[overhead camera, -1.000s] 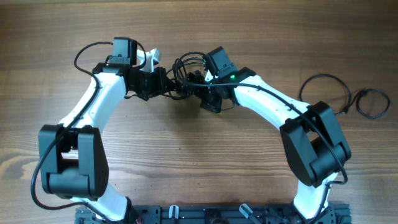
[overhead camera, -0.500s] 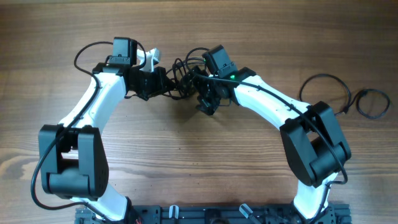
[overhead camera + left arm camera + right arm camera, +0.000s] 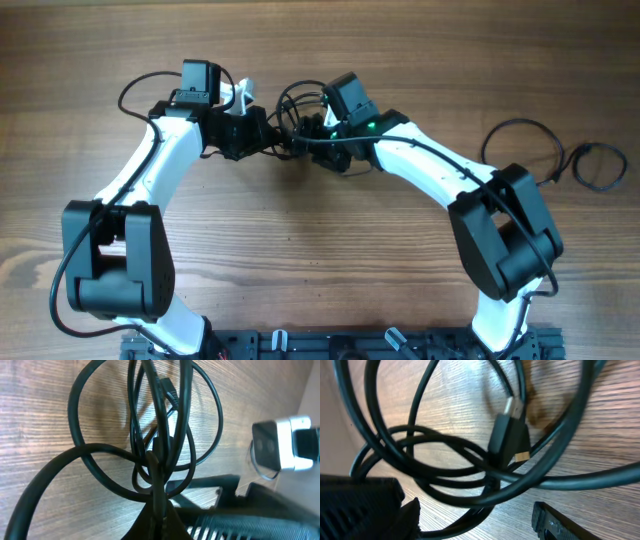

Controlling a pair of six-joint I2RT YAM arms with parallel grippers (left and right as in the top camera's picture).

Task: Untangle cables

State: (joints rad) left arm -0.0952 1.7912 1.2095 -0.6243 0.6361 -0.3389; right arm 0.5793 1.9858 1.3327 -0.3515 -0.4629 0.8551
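Observation:
A knotted bundle of thin black cables (image 3: pixel 298 108) lies at the back middle of the table, between my two grippers. My left gripper (image 3: pixel 282 142) is shut on strands of it; in the left wrist view the jaws (image 3: pixel 160 510) pinch the cords where several loops (image 3: pixel 150 420) cross. My right gripper (image 3: pixel 314 134) is at the bundle's right side. In the right wrist view its fingers (image 3: pixel 477 520) are wide apart, with cable loops running between them and a black plug with a metal tip (image 3: pixel 507 435) just ahead.
A separate black cable (image 3: pixel 520 140) lies at the far right of the wooden table (image 3: pixel 320 250), ending in a small coil (image 3: pixel 597 165). A pale part (image 3: pixel 243 92) sticks out near the left wrist. The right arm's body (image 3: pixel 280 445) shows in the left wrist view.
My right gripper has barely moved, still at the bundle's right side. The left gripper has kept its hold in place.

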